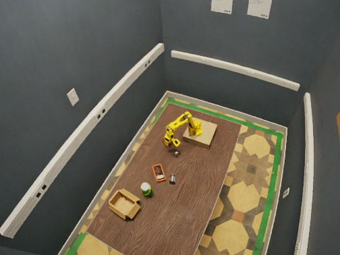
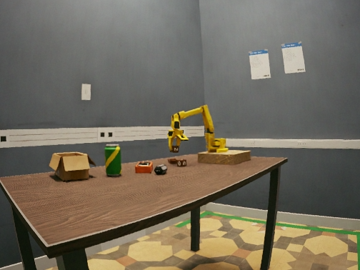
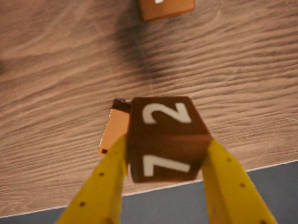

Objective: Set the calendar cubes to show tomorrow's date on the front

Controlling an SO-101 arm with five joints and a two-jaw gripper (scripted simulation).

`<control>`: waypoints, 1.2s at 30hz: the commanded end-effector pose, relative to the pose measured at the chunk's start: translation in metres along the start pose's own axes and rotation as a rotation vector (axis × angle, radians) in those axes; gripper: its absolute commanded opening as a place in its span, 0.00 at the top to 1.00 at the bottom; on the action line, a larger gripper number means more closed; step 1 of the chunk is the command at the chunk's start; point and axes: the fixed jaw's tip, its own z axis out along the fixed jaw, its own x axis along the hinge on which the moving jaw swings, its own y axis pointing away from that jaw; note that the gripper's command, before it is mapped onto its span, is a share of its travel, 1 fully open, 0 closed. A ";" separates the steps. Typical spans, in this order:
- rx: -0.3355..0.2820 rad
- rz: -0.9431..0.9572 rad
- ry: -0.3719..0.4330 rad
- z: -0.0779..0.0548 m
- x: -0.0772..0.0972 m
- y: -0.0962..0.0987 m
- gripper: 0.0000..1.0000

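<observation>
Counted: two digit cubes, one in gripper (image 3: 165, 145), one near tray (image 2: 181, 163); one tray (image 2: 173, 161); one cardboard box (image 2: 70, 166); one green can (image 2: 113, 160); two wall papers (image 2: 259, 64).

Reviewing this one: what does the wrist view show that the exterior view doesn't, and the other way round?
Only the wrist view shows the digits on the held cube: a 2 on one face and a 7 on another, with yellow fingers pressed to its sides. An orange-brown piece, cut off at the top edge, is the other digit cube.

Only the exterior view shows the wider layout: cardboard box, green can, orange box, a small dark object, and the arm's wooden base.

Both show the gripper holding the cube above the wood-grain table.
</observation>
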 end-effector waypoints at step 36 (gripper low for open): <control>0.006 -0.654 -0.006 -0.001 -0.136 0.004 1.00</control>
